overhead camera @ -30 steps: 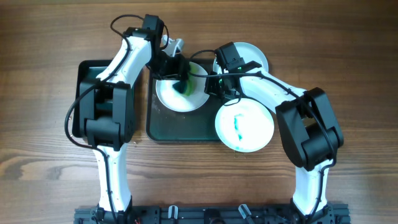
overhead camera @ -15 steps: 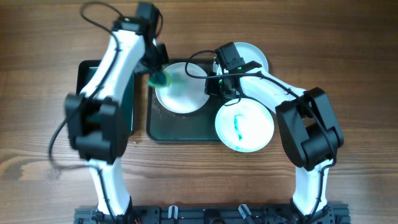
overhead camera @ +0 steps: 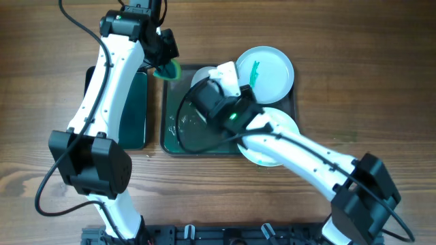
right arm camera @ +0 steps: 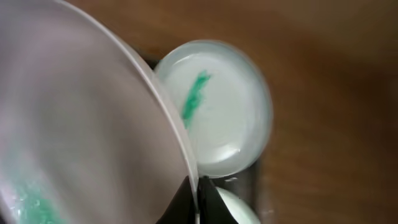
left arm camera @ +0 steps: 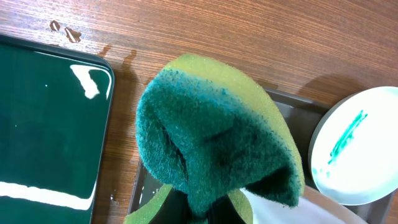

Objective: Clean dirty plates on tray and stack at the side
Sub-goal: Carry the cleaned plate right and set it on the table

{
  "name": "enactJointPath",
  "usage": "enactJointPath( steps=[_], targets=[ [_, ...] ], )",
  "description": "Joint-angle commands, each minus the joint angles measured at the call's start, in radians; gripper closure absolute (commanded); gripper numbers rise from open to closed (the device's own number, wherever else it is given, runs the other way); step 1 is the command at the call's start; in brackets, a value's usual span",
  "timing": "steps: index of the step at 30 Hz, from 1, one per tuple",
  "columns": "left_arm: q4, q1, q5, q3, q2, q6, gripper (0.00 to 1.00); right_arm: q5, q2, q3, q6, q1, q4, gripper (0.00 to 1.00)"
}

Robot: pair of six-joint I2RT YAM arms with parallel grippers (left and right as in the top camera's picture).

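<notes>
Wood table [overhead camera: 381,82]; plate [right arm camera: 81,106] perhaps tilted.

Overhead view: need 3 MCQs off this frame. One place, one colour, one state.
1. The smeared plate lies
A. at the far right corner of the tray
B. off the tray, far left
C. off the tray, at the near edge

2. Its smear is
A. red
B. teal-green
C. brown

3. The right gripper is
A. open and empty
B. shut on the rim of a lifted plate
C. hidden from every view

Key:
1 A: the plate overlaps the tray's rim at that corner.
2 B: the green streak shows in all three views.
3 B: the right wrist view shows the fingers pinching the tilted rim.
</notes>
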Motion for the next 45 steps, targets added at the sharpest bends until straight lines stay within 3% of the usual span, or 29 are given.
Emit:
enactJointPath(
  steps=[1, 4, 11, 14, 19, 21, 23, 26, 31, 35, 40, 45],
  targets=[
    [0.0, 0.004, -0.017, -0.002, 0.002, -0.017, 0.96, 0.43, -0.031, 0.004, -0.08, 0.094, 0.0, 0.96],
    [0.0, 0.004, -0.017, -0.002, 0.002, -0.017, 0.96, 0.669, -0.031, 0.004, -0.082, 0.156, 0.0, 0.96],
    [-0.001, 0.004, -0.017, -0.002, 0.002, -0.017, 0.96, 0.59, -0.031, 0.004, -0.102, 0.168, 0.025, 0.96],
    [-0.001, 0.004, -0.017, -0.002, 0.002, -0.017, 0.96, 0.296, -0.031, 0.004, -0.1, 0.158, 0.012, 0.96],
    [-0.002, 0.004, -0.017, -0.002, 0.002, -0.017, 0.96, -0.461, -0.031, 0.004, -0.018, 0.002, -0.016, 0.96],
    [-0.004, 0.004, -0.017, -0.002, 0.002, -0.017, 0.96, -0.891, -0.031, 0.004, -0.028, -0.217, -0.019, 0.96],
    [-0.017, 0.004, -0.017, -0.002, 0.002, -0.017, 0.96, -1.163, -0.031, 0.004, -0.074, -0.401, -0.021, 0.96],
    [-0.044, -0.002, -0.015, -0.003, 0.016, -0.018, 0.96, -1.37, -0.033, 0.004, -0.105, -0.691, -0.04, 0.96],
    [-0.04, -0.038, -0.009, -0.049, 0.023, -0.021, 0.96, -1.287, -0.034, 0.004, -0.144, -1.093, -0.144, 0.96],
    [-0.014, -0.072, -0.009, -0.068, 0.024, -0.021, 0.96, -1.03, -0.031, -0.053, -0.061, -1.3, -0.122, 0.96],
    [0.008, -0.104, -0.009, -0.068, 0.024, -0.021, 0.96, -0.922, -0.031, -0.22, -0.011, -1.362, 0.032, 0.96],
    [0.012, -0.104, -0.009, -0.068, 0.024, -0.021, 0.96, -0.946, -0.03, -0.366, -0.012, -1.36, 0.221, 0.96]
  ],
)
